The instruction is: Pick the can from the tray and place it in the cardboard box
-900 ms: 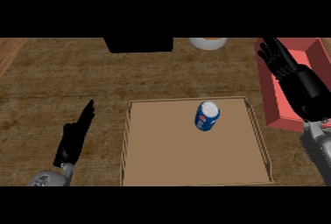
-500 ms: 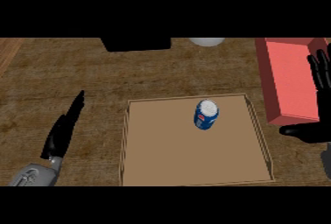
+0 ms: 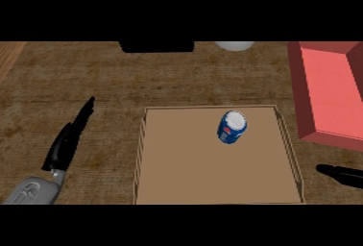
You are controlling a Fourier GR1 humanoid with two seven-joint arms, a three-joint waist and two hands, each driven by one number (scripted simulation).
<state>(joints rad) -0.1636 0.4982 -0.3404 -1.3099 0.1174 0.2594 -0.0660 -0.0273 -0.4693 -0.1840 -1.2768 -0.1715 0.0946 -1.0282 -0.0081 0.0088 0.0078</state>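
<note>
Left hand (image 3: 67, 141): lying near the surface's (image 3: 163, 79) near left corner, fingers straight, holding nothing. Right hand (image 3: 342, 175): showing only as dark fingers at the near right edge, just beside the box's right wall; whether open or curled cannot be told.

Cardboard box (image 3: 142, 158): sitting at the near middle, open-topped, shallow. Can (image 3: 232, 127): standing inside the box toward its far right corner, blue with a red-and-white mark and a pale top, nothing touching it.

Red tray (image 3: 330, 91): occupying the far right edge. Black block (image 3: 156, 46) and white round object (image 3: 235, 45): sitting along the far edge.
</note>
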